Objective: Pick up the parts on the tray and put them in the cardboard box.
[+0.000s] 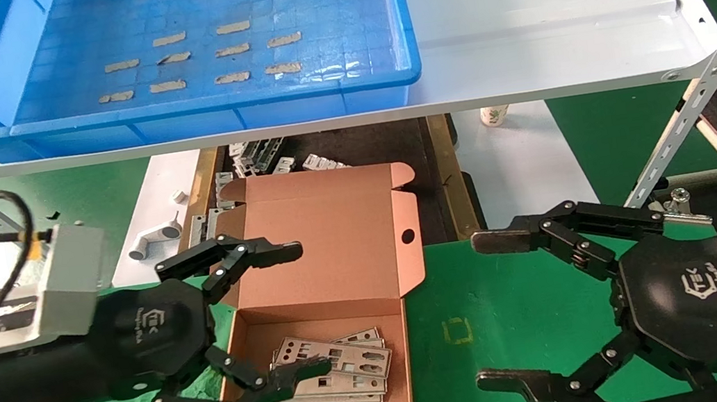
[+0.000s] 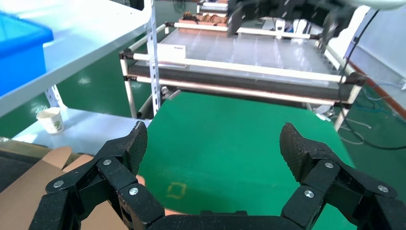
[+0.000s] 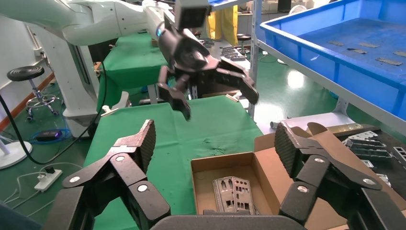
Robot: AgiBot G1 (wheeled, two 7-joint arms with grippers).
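Observation:
The blue tray sits on the white shelf and shows only grey tape strips on its floor; no parts lie in it. The cardboard box stands open on the green table with a stack of silver parts inside. My left gripper hangs open over the box's left side, nothing between its fingers. Open and empty too, my right gripper hovers over the table to the right of the box. The right wrist view looks down on the box and parts, with the tray beyond.
A dark bin of bent metal brackets lies behind the box under the white shelf. A paper cup stands behind right. A tube rack borders the right side. A yellow square mark is on the green cloth.

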